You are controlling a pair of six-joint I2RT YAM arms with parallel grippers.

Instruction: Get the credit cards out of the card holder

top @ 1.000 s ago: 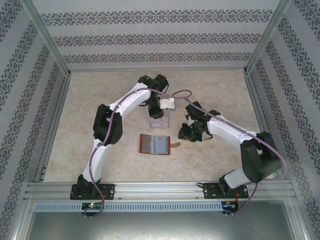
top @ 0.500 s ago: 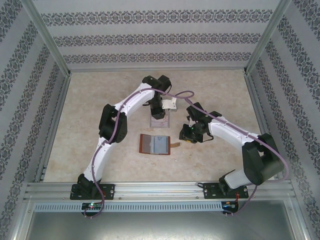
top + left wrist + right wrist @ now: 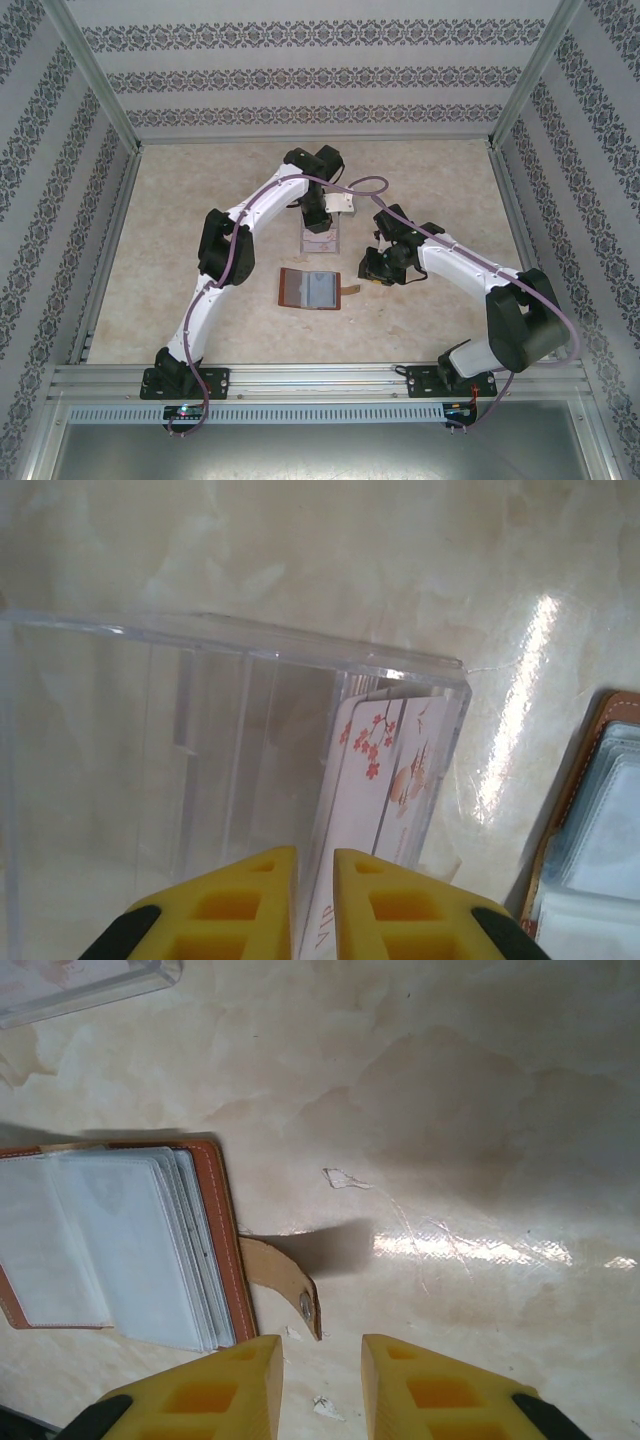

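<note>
The card holder (image 3: 310, 288), a brown leather wallet, lies open on the table with its grey-blue pockets (image 3: 120, 1250) up and its snap tab (image 3: 285, 1280) sticking out to the right. Credit cards, white with pink blossom print, stand on edge in a slot of the clear acrylic rack (image 3: 150, 740). My left gripper (image 3: 315, 855) sits over one card's near edge with its jaws a little apart, the card running between them. My right gripper (image 3: 322, 1345) hovers open just right of the snap tab with nothing between its fingers.
The acrylic rack (image 3: 320, 240) stands just behind the wallet, between the two arms. The wallet's back edge (image 3: 600, 820) is close to the rack's front side. Small white scraps (image 3: 345, 1178) lie on the beige table. Patterned walls close in the table on three sides.
The left arm has pushed slightly forward and right over the rack, and its jaws have parted a little around the card. The right arm and the wallet have stayed where they were.
</note>
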